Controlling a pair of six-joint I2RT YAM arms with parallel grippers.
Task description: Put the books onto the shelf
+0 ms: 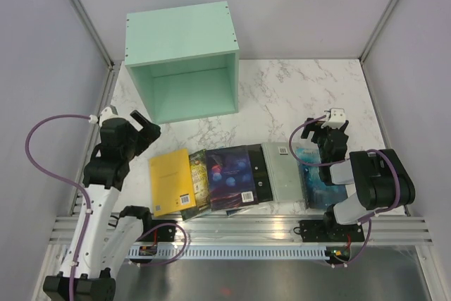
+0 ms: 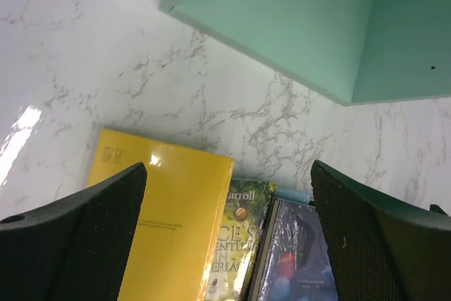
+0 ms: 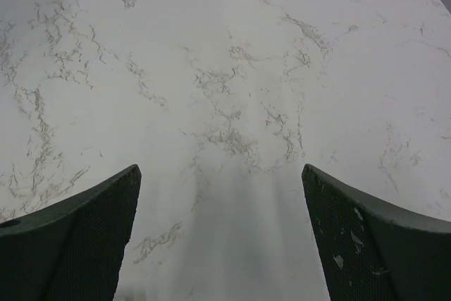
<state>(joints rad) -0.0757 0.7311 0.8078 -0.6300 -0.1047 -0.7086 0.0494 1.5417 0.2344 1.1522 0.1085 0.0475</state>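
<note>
Several books lie flat in an overlapping row near the table's front edge: yellow (image 1: 171, 181), dark with gold art (image 1: 199, 182), dark blue starry (image 1: 232, 174), black (image 1: 259, 177), pale mint-green (image 1: 284, 173) and teal-blue (image 1: 320, 180). The mint-green shelf (image 1: 182, 61) stands at the back left, its open side facing the arms. My left gripper (image 1: 146, 123) hovers open between shelf and yellow book. Its wrist view shows the yellow book (image 2: 169, 223), the gold-art book (image 2: 236, 244), the starry book (image 2: 296, 259) and the shelf (image 2: 303, 19). My right gripper (image 1: 328, 123) is open just beyond the teal-blue book.
The white marble table (image 1: 303, 89) stretches right of the shelf. Grey walls with metal posts close it in at the back and sides. In the right wrist view only bare marble (image 3: 225, 68) lies between the open fingers (image 3: 77, 237). An aluminium rail (image 1: 246, 227) runs along the front.
</note>
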